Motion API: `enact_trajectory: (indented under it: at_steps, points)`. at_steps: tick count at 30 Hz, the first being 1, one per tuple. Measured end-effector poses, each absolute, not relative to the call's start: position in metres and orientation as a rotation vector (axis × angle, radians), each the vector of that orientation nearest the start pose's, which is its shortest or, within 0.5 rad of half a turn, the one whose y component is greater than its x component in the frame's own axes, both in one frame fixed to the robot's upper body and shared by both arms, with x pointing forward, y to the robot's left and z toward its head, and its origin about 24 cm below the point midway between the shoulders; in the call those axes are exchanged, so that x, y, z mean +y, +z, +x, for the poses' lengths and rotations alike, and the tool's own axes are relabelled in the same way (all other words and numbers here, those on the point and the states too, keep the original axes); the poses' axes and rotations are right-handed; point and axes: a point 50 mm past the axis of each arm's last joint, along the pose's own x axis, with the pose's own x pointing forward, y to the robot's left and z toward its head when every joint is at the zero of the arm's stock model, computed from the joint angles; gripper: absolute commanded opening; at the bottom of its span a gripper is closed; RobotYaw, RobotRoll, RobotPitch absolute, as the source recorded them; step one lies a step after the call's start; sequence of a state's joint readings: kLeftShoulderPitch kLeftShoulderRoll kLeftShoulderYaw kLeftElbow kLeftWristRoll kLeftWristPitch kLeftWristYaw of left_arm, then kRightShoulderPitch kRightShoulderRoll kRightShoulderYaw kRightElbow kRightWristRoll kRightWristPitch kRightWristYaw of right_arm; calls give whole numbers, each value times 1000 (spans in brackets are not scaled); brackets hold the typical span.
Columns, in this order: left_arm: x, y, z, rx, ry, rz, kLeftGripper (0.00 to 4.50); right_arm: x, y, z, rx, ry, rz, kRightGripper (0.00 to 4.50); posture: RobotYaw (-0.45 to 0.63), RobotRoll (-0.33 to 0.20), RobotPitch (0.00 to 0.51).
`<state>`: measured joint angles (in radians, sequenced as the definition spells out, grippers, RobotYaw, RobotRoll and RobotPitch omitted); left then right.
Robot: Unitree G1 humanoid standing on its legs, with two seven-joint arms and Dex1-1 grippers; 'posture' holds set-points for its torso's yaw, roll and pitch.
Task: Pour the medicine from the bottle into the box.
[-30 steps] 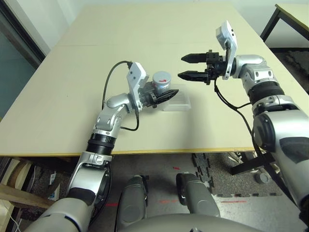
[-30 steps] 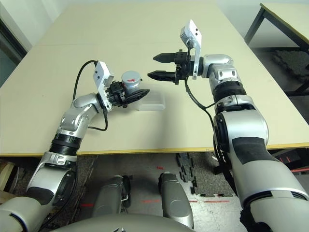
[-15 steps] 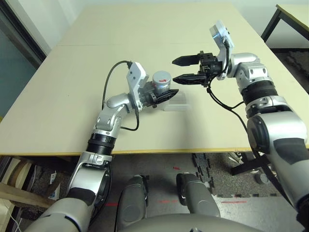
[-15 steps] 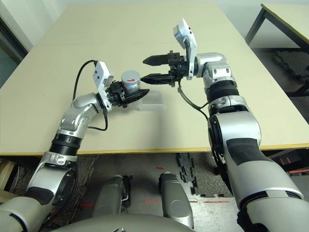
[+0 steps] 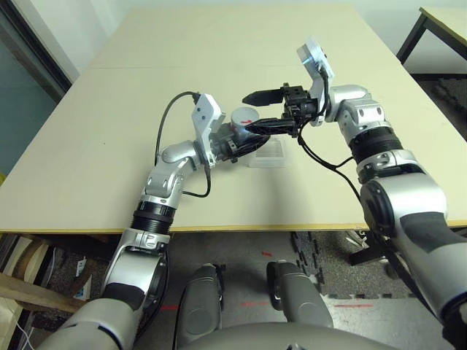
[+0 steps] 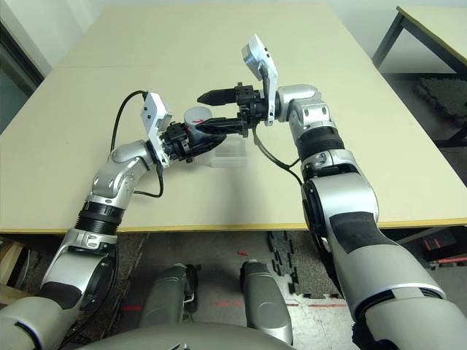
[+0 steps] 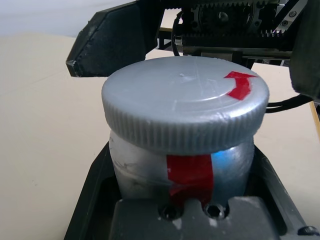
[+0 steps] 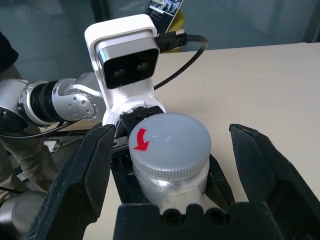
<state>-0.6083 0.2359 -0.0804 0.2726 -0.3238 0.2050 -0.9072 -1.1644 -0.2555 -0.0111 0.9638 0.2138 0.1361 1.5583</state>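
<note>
My left gripper [image 5: 246, 140] is shut on the body of the bottle [image 5: 239, 128], a silver-grey bottle with a red label strip [image 7: 189, 176]. It holds the bottle upright above the table. A grey cap [image 8: 169, 142] with a red arrow mark sits on the bottle's mouth. My right gripper [image 5: 252, 112] is open, one black finger on each side of the cap with a gap on both sides. The clear plastic box [image 5: 271, 155] lies on the table just right of the bottle, below the right gripper. The medicine is hidden.
The beige table [image 5: 87, 146] stretches wide to the left and far side. Its front edge [image 5: 292, 227] runs below the arms. A second table [image 5: 445, 22] stands at the far right across a gap of floor.
My right gripper has moved left, from over the table to the right of the box, to straddle the bottle's cap, staying open. The left arm and bottle have not moved.
</note>
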Motion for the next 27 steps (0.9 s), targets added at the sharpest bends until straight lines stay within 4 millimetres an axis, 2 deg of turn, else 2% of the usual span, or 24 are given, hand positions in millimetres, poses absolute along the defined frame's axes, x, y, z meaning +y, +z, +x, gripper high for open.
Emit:
enact_trajectory:
  at_steps: [10,13,16,17,23,27]
  points:
    - [103,140,330,-99,-1098,14,2650,-94,202,372,-6,1625,-76,4500,-171,0,107]
    - [103,140,330,-99,-1098,14,2650,-93,202,372,-5,1621,-78,3905,-171,0,107]
    - [103,140,330,-99,-1098,14,2650,-93,202,372,-10,1618,-82,2798,-171,0,107]
    - [103,140,330,-99,-1098,14,2650,-93,202,372,-11,1618,-83,2570,-171,0,107]
    - [103,141,330,-105,-1098,15,2650,-93,202,372,-10,1618,-52,2566,-170,0,106]
    - [102,142,330,-107,-1102,16,2650,-95,208,374,-40,1588,140,2566,-172,0,107]
